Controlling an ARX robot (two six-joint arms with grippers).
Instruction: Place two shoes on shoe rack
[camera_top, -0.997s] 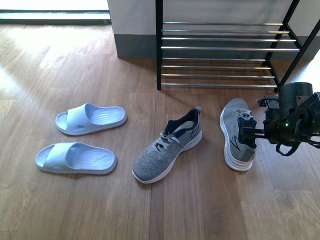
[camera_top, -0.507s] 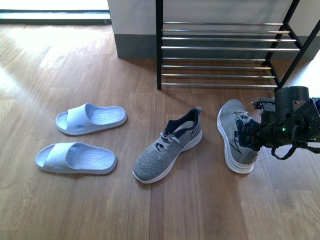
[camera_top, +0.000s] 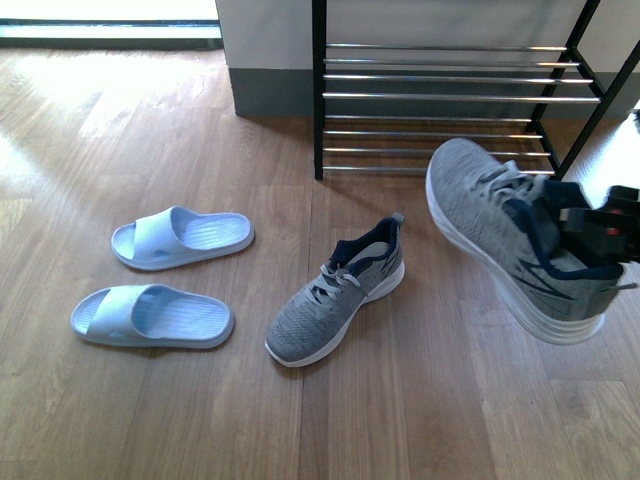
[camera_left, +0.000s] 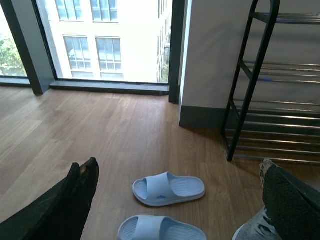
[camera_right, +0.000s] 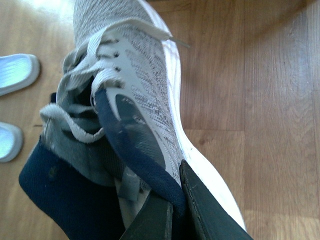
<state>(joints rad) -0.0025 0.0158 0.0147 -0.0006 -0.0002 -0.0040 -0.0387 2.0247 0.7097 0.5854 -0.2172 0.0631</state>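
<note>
the right gripper (camera_right: 174, 185) is pinched shut on the navy collar at the side of one shoe (camera_right: 135, 95), one finger inside the opening and one outside against the side, as the right wrist view shows. in the front view that shoe is tilted, toe pointing up toward the shoe rack (camera_top: 318, 90), sole facing the robot's left, and it seems to hang clear of the wooden floor (camera_top: 400, 400), just in front of the lowest rods. the second shoe (camera_top: 335, 295) lies on the floor nearer the middle, not yet handled. two pale blue slippers (camera_top: 180, 237) lie well apart to the left and play no part.

the left gripper (camera_left: 178, 165) is spread wide with nothing between its fingers, hanging back over the floor.

the step in hand looks like carrying the first shoe to the rack. the grip is on soft knit, with most of the weight out at the toe, so the shoe will likely droop or swing; a slow, steady move would suit. i would level the sole before going in, enter toe first between the black uprights, and set it down so the sole spans more than one rod, since the rods are thin with gaps between. keep it toward one side so the second shoe has room, and let go only once the sole rests on the rods.
</note>
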